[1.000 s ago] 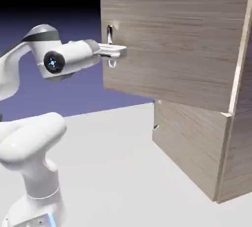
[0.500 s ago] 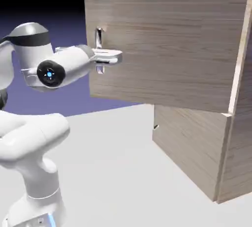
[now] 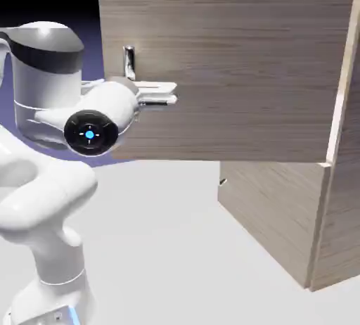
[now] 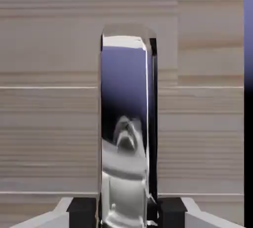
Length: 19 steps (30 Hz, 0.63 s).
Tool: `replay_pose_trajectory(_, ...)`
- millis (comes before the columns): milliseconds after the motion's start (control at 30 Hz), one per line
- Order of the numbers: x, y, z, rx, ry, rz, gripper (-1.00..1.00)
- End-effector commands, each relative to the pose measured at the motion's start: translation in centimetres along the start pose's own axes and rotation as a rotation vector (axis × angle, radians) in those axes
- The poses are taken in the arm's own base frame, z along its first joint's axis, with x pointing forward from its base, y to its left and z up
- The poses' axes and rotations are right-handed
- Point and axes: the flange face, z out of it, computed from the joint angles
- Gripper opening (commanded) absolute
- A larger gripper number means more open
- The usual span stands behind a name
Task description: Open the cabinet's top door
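As the top door (image 3: 232, 70) stands open, I keep watch up close. My claw (image 4: 129, 212) is closed on its silver handle (image 4: 124, 123), gripped between both fingertips (image 4: 82, 212).

White, rounded arm (image 3: 49, 200); dark band, seemingly black.

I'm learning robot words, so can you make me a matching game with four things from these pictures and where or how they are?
Things:
1. upper light wood-grain door
2. shiny silver metal handle
3. lower light wood-grain panel
4. white two-finger gripper

Places or states:
A. closed, below the open door
B. its finger tips are on both sides of the handle
C. swung open
D. upright on the upper door, near its free edge

Right pairs: 1-C, 2-D, 3-A, 4-B
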Motion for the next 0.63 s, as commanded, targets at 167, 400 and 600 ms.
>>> replay_pose_trajectory(167,-1.5,-1.5,-5.1,-0.085,0.085,0.0,-1.0)
replay_pose_trajectory(400,-3.7,-3.7,-10.7,-0.183,0.183,0.0,-1.0)
replay_pose_trajectory(600,-5.6,-5.6,-14.5,-0.254,0.254,0.0,-1.0)
